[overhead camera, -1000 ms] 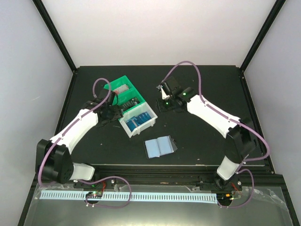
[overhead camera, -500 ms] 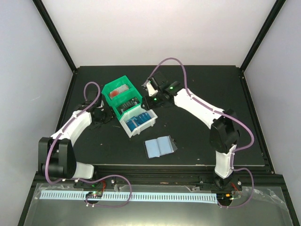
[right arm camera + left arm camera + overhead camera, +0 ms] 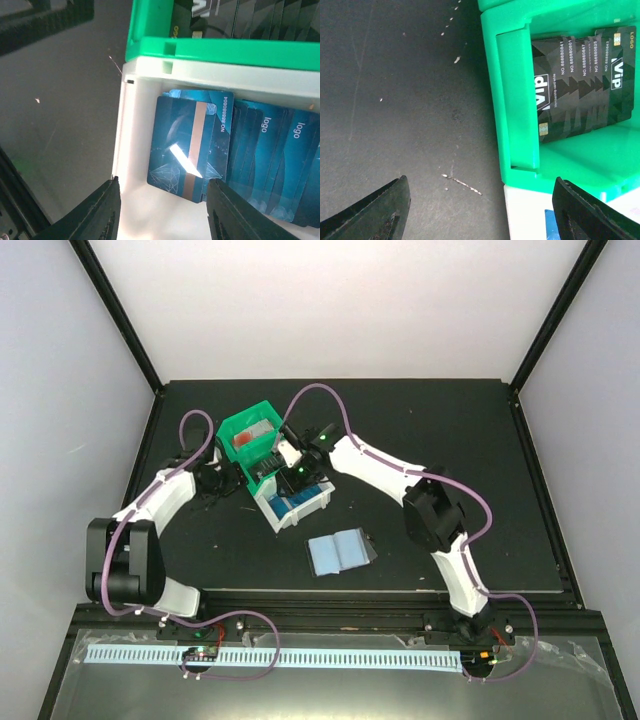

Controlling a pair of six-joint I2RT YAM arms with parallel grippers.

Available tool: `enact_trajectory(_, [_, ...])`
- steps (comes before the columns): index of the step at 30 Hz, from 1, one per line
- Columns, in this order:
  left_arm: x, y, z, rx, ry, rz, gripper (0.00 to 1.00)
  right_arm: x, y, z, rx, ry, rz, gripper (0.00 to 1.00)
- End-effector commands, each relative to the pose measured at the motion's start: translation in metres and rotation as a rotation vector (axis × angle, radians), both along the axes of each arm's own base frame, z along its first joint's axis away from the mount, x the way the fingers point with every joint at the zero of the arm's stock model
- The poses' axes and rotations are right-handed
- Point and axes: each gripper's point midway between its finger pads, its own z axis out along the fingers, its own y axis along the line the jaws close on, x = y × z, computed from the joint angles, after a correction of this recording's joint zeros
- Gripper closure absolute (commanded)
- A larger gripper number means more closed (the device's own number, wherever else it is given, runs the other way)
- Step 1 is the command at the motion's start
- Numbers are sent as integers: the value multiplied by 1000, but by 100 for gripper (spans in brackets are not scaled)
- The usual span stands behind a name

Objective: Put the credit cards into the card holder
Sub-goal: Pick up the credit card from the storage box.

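Several blue credit cards point(image 3: 192, 142) stand stacked in a white bin point(image 3: 131, 150); they also show in the top view point(image 3: 293, 502). My right gripper point(image 3: 162, 210) is open and empty, hovering just above the front blue card, one finger over the bin's left wall. In the top view the right gripper point(image 3: 291, 468) sits over the bins. The card holder point(image 3: 338, 551) lies open on the table nearer the front, pale sleeves up. My left gripper point(image 3: 216, 483) is open and empty, left of the bins; in its wrist view the left gripper point(image 3: 480, 215) straddles the bin's edge.
A green bin point(image 3: 252, 432) with black VIP cards point(image 3: 582, 90) adjoins the white bin point(image 3: 525, 215) at the back. The black table point(image 3: 395, 100) has small pale specks. Black frame posts stand at the table's back corners.
My right arm has swung left from the back middle of the table to above the white bin. My left gripper has come down a little, just left of the bins.
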Motion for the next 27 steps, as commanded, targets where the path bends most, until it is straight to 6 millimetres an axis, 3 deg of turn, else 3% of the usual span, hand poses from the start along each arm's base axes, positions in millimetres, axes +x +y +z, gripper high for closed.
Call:
enact_trajectory(1, [19,-9,10,-47,-61,-48,21,-4,1,-7,-50,-1,27,51])
enact_trajectory(6, [29,-18,8,-87,-86,-99,23,21,-10,-24,-163,-58,-94,51])
enact_trajectory(13, [34,-30,-3,-150,-61,-134,29,31,-2,-44,-194,-52,-89,50])
enact_trajectory(17, [30,-36,-11,-188,-37,-144,30,29,-2,-57,-211,-44,-58,45])
enact_trajectory(22, [27,-37,-18,-196,-26,-146,30,13,3,-69,-184,12,38,39])
enact_trajectory(27, [24,-38,-24,-197,-6,-151,30,6,-3,-88,-224,44,64,38])
